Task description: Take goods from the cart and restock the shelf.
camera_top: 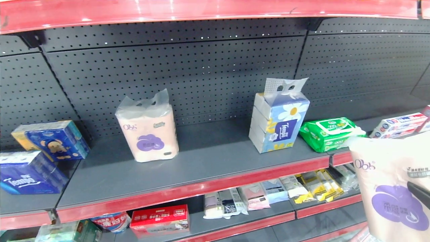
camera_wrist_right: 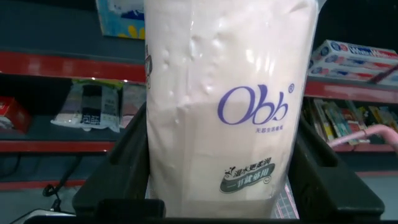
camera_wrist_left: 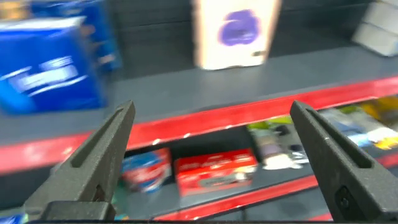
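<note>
On the grey shelf (camera_top: 201, 158), in the head view, a roll pack (camera_top: 146, 129) is seen standing upright left of centre, with a tissue pack (camera_top: 278, 122) and green wipes (camera_top: 327, 132) further right and blue packs (camera_top: 50, 139) at the left end. The held pack (camera_top: 393, 188), also pink, is seen at the lower right, in front of the shelf and not on it, with a dark finger (camera_top: 419, 194) across its front.

In the left wrist view, the left gripper (camera_wrist_left: 211, 111) is shown with fingers spread apart and nothing between them, before the shelf's red edge; a red box (camera_wrist_left: 214, 171) is seen on the tier below.

In the right wrist view, the right gripper (camera_wrist_right: 224, 180) is clamped on the held pack, which stands upright between its fingers.
</note>
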Controlling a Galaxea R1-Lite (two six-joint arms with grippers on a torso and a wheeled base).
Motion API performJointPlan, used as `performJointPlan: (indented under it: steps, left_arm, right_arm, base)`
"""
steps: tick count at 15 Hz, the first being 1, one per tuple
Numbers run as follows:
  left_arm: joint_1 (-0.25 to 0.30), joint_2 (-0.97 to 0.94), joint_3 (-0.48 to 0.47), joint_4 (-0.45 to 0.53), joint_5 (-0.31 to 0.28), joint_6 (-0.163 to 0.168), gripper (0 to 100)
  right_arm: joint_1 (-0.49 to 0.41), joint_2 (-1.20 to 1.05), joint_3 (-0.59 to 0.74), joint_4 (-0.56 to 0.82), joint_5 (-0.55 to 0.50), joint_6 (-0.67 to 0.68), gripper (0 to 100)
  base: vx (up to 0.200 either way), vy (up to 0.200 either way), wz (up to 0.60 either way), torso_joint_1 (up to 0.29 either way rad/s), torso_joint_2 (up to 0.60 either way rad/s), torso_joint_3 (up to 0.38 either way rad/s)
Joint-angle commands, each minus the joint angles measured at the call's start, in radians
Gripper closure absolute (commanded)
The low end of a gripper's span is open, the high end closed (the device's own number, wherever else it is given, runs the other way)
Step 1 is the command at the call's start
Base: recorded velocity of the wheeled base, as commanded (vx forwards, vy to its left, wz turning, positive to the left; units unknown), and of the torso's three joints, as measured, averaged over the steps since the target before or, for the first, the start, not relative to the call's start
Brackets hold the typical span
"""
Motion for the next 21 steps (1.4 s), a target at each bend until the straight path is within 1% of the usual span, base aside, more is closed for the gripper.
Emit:
performJointPlan:
  steps: [1, 5, 7, 8, 10, 11, 13, 14, 15, 16, 17, 18, 19, 20, 21]
  left_arm:
    - [0.000, 0.000, 0.000, 0.000, 0.000, 0.000, 0]
    - [0.000, 0.002, 0.000, 0.000, 0.000, 0.000, 0]
    - [0.000, 0.005, 0.000, 0.000, -0.002, 0.001, 0]
    - [-0.001, 0.018, 0.000, 0.000, -0.002, 0.001, 0]
    - [0.002, 0.067, 0.000, 0.000, -0.002, 0.000, 0]
    - [0.013, 0.092, 0.000, 0.000, -0.002, 0.004, 0]
    - [0.008, 0.109, 0.000, 0.000, -0.013, 0.004, 0]
    - [-0.027, 0.106, 0.000, 0.000, -0.026, 0.020, 0]
    - [-0.053, 0.100, -0.005, -0.005, -0.026, 0.034, 0]
    - [-0.059, 0.249, -0.189, -0.013, -0.006, -0.006, 0]
    - [-0.058, 0.417, -0.291, -0.016, 0.018, -0.124, 0]
    - [-0.058, 0.505, -0.321, -0.028, 0.027, -0.152, 0]
    - [-0.046, 0.667, -0.344, -0.098, 0.040, -0.138, 0]
    - [-0.021, 0.765, -0.359, -0.152, 0.049, -0.135, 0]
    - [0.057, 0.992, -0.379, -0.318, 0.049, -0.131, 0]
  right_arm:
    - [-0.002, 0.000, 0.006, 0.001, -0.003, 0.000, 100]
    - [-0.032, -0.012, 0.020, 0.001, 0.002, 0.009, 100]
    - [-0.032, -0.005, 0.021, -0.005, 0.005, 0.050, 100]
    - [-0.023, -0.005, 0.023, -0.007, 0.016, 0.086, 100]
    - [-0.020, -0.009, 0.021, -0.008, 0.056, 0.115, 100]
    - [-0.026, -0.009, 0.023, -0.008, 0.056, 0.112, 100]
    - [-0.031, -0.005, 0.020, -0.010, 0.053, 0.121, 100]
    - [-0.054, 0.003, 0.010, -0.010, 0.047, 0.130, 100]
    - [-0.075, 0.014, -0.003, -0.010, 0.048, 0.133, 100]
    - [-0.097, 0.046, -0.060, -0.010, 0.045, 0.133, 100]
    - [-0.109, 0.075, -0.095, -0.010, 0.043, 0.130, 100]
    - [-0.117, 0.094, -0.118, -0.010, 0.043, 0.127, 100]
    - [-0.121, 0.124, -0.160, -0.011, 0.043, 0.126, 100]
    - [-0.121, 0.138, -0.175, -0.011, 0.045, 0.126, 100]
    - [-0.121, 0.146, -0.192, -0.013, 0.047, 0.127, 100]
  base:
    - [0.000, 0.000, 0.00, 0.000, 0.00, 0.000]
    - [0.000, 0.000, 0.00, 0.000, 0.00, 0.000]
    - [0.000, 0.000, 0.00, 0.000, 0.00, 0.000]
    - [0.000, 0.000, 0.00, 0.000, 0.00, 0.000]
    - [0.000, 0.000, 0.00, 0.000, 0.00, 0.000]
    - [0.000, 0.000, 0.00, 0.000, 0.00, 0.000]
    - [0.000, 0.000, 0.00, 0.000, 0.00, 0.000]
    - [0.000, 0.000, 0.00, 0.000, 0.00, 0.000]
    - [0.000, 0.000, 0.00, 0.000, 0.00, 0.000]
    - [0.000, 0.000, 0.00, 0.000, 0.00, 0.000]
    - [0.000, 0.000, 0.00, 0.000, 0.00, 0.000]
    - [0.000, 0.000, 0.00, 0.000, 0.00, 0.000]
    - [0.000, 0.000, 0.00, 0.000, 0.00, 0.000]
    - [0.000, 0.000, 0.00, 0.000, 0.00, 0.000]
    - [0.000, 0.000, 0.00, 0.000, 0.00, 0.000]
